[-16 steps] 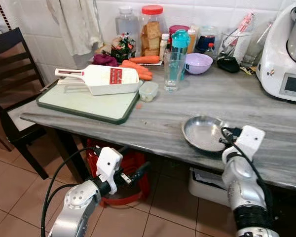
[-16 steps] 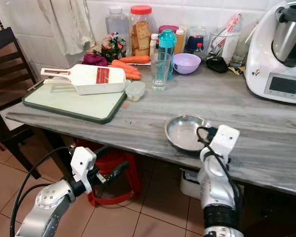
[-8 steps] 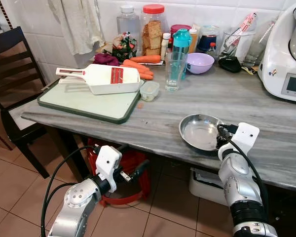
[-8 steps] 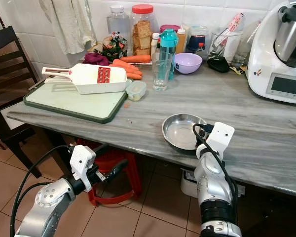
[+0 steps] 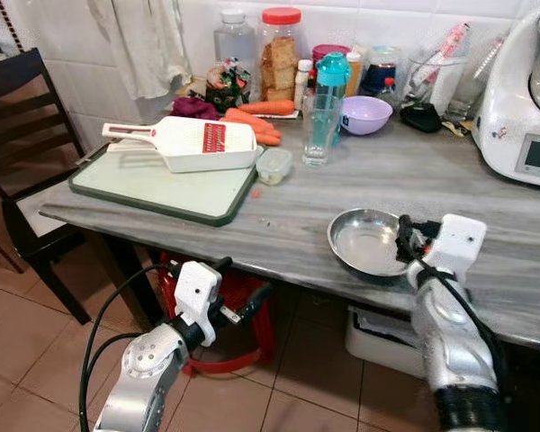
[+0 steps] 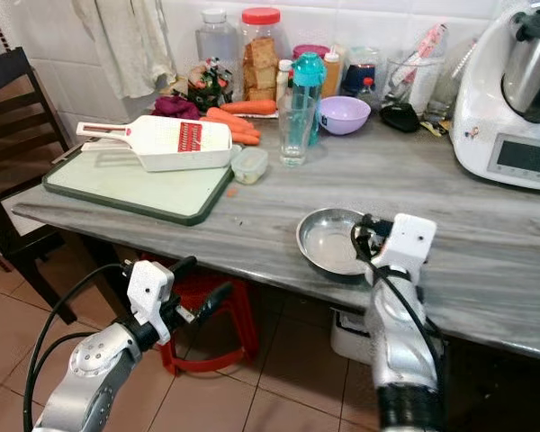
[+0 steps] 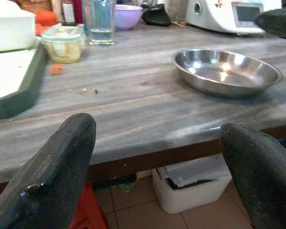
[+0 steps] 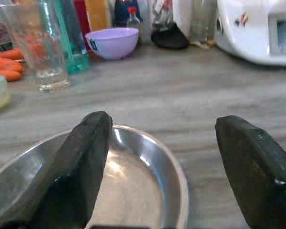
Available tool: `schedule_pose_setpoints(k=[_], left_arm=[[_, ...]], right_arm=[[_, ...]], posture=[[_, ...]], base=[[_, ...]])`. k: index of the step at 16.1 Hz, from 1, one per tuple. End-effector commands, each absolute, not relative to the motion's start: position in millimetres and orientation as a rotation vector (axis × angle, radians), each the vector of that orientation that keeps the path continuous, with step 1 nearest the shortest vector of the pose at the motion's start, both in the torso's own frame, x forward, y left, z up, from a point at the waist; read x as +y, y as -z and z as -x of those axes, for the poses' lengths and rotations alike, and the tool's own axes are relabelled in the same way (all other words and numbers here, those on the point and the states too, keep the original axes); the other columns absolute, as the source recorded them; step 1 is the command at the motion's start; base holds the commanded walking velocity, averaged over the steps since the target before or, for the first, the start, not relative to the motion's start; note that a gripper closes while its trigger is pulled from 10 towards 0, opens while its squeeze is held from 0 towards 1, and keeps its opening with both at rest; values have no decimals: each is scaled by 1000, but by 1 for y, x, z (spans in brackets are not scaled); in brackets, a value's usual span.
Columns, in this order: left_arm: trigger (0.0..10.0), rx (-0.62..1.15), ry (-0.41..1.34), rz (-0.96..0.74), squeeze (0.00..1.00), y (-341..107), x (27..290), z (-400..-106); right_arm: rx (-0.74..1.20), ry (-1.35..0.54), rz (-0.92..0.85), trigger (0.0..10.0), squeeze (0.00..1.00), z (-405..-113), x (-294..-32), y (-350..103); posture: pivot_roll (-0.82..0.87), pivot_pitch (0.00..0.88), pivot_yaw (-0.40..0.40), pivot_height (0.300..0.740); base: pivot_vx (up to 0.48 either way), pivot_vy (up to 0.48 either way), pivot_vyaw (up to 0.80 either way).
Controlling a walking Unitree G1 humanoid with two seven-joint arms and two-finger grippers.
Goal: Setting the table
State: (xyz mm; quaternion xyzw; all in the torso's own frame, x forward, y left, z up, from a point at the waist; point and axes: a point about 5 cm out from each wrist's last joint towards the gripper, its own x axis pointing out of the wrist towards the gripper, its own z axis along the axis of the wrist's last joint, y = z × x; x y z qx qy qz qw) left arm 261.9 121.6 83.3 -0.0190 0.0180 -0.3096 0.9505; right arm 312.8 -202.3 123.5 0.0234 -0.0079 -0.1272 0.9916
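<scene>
Just in front of the counter's front edge, the left gripper hung over the tiled floor with its fingers spread apart. At the front edge, the right gripper sat with fingers apart at the right rim of a steel bowl. Farther back stood a green cutting board, a glass and a purple bowl.

Right gripper has let go of the steel dish: its fingers, closed on the right rim a second ago, now stand spread apart at that rim. The dish lies flat. The wrist has risen.
</scene>
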Motion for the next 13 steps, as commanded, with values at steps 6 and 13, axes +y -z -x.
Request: schedule_pose_setpoints(k=[6,13], left_arm=[[10000,2,411,18,0,-89,141,-275],[10000,60,200,-61,0,-88,155,-286]], right_arm=[[-59,239,29,10000,1000,-289,-207,-138],[-30,253,40,10000,1000,-269,-210,-137]], posture=[[-68,0,17,740],[-78,0,34,740]], base=[[0,0,0],[0,0,0]])
